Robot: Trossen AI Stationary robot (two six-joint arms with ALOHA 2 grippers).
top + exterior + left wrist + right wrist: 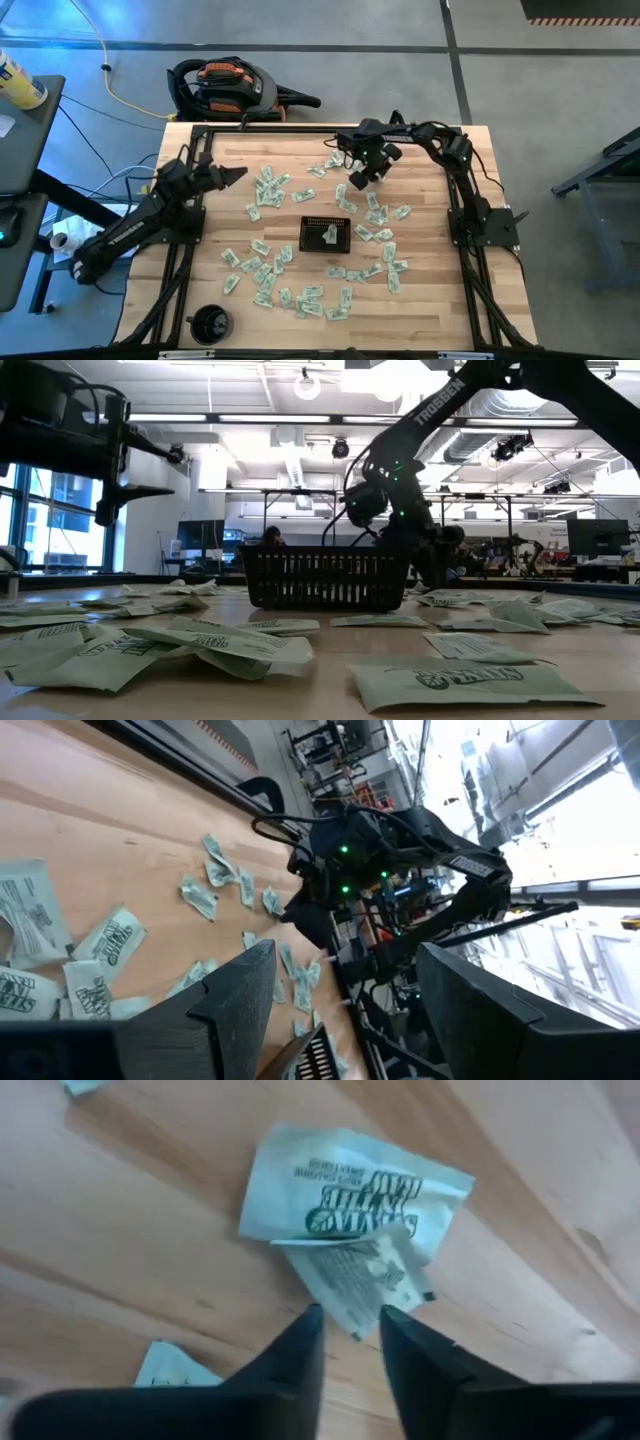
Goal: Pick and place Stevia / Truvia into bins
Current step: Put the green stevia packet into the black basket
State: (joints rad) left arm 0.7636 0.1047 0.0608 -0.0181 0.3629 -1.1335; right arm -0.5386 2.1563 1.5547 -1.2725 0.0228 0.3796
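Pale green sachets (pixel 262 247) are scattered flat over the table (pixel 430 300), thickest toward its near edge, long axes pointing every way. At mid-table the tray (pixel 326 234) holds one sachet. They are judged light, thin and limp, best pinched at an edge. Toward the far edge, the right gripper (pixel 350 1330) is closing on a sachet corner (pixel 355 1275). The left gripper (pixel 232 175) hangs spread and empty near the left edge.

sachets (pixel 262 213): pale green, dark print | tray (pixel 325 234): black mesh | table (pixel 430 300): light wood
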